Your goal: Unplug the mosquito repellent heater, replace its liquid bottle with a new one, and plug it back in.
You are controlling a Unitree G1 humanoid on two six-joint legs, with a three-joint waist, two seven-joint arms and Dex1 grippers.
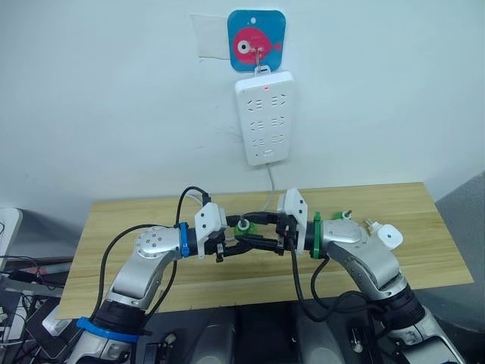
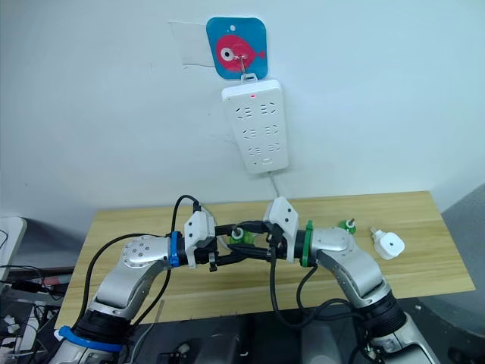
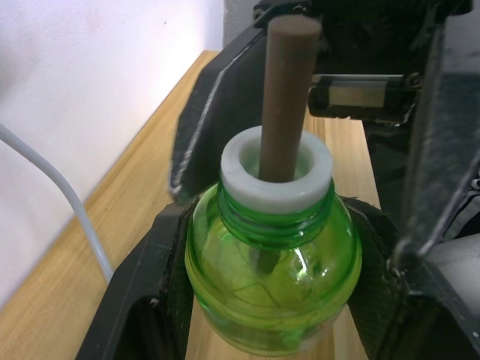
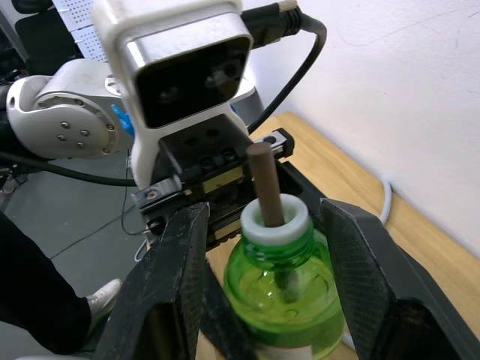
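Above the wooden table [image 1: 136,216], two grippers meet at one green plastic bottle with a brown wick [image 3: 271,285]: the left gripper [image 3: 262,315] clenches it, while the right gripper [image 4: 259,300] flanks it, grasp unclear. One white rounded heater [image 2: 389,244] lies near the table's right edge, and a second green bottle [image 2: 349,224] stands beside it.

heater [image 2: 389,244] on table [image 2: 424,212], right of bottle [image 2: 239,236]

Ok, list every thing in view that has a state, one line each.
Green bottle: upright, cap off, brown wick exposed, held between both grippers.
Left gripper: shut on the green bottle.
Right gripper: open, fingers either side of the bottle.
Mosquito repellent heater: unplugged, lying on the table.
Power strip: hanging on the wall, red light on, sockets empty.
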